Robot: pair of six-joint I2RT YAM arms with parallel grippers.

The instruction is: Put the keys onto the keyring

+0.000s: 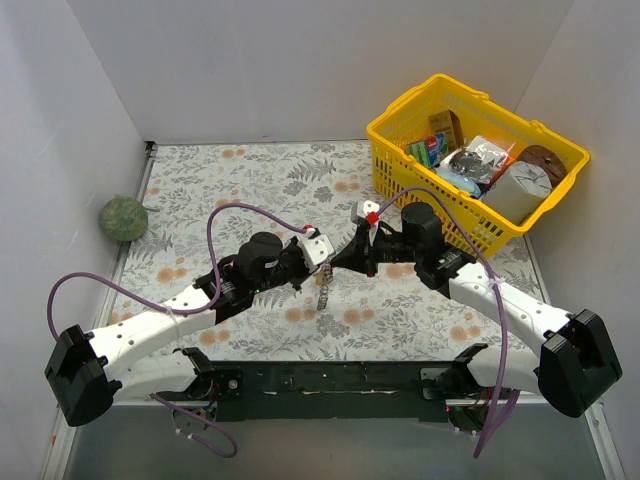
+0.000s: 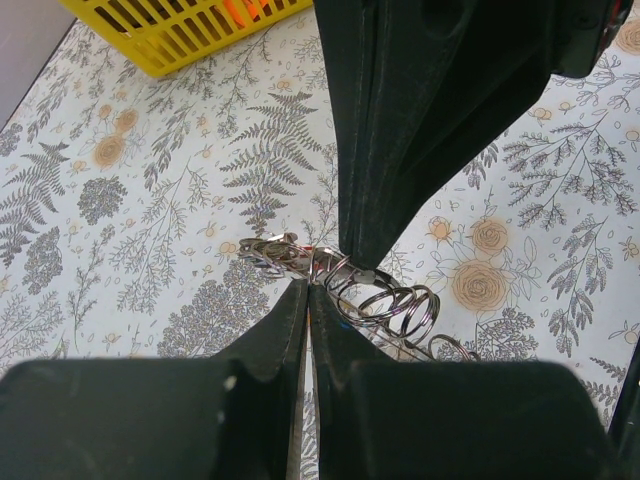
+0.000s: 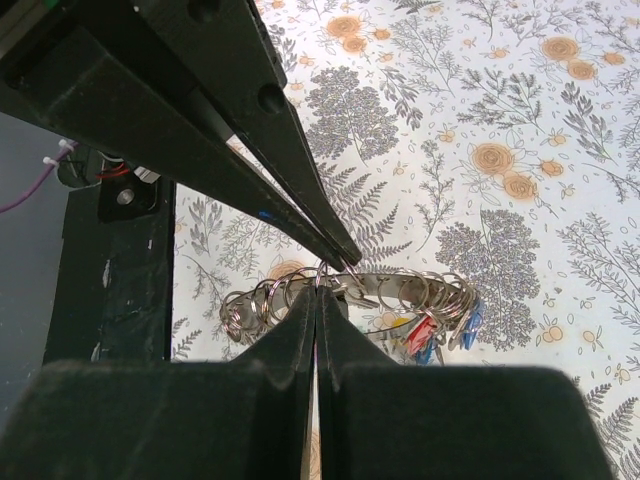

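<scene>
The left gripper (image 2: 306,290) had its two fingers pressed together to a narrow point, pinching the rim of the keyring (image 2: 388,305). The right gripper (image 3: 318,292) was likewise closed tight on the same ring, its fingertips nipping the rim right beside those of the left. In each wrist view the other gripper's dark fingers came down from above to meet that camera's own tips at one spot on the ring.

The keyring (image 3: 392,290) showed as a silvery band of many small wire loops crowded side by side, curving away from the pinch point to either side. The keys (image 3: 425,338) hung on its far part, a red head and blue heads bunched close together under the rim. Whether the lowest part of the ring touched the surface could not be told.

From above, the two arms met tip to tip over the middle of the table (image 1: 200,180), which was covered with a grey and orange flowered cloth, and the ring (image 1: 323,283) dangled just below the joined tips. A yellow basket (image 1: 392,122) filled with small packets stood at the far right corner, well apart from the grippers. A green ball (image 1: 122,217) lay off the cloth's left edge, near the wall
</scene>
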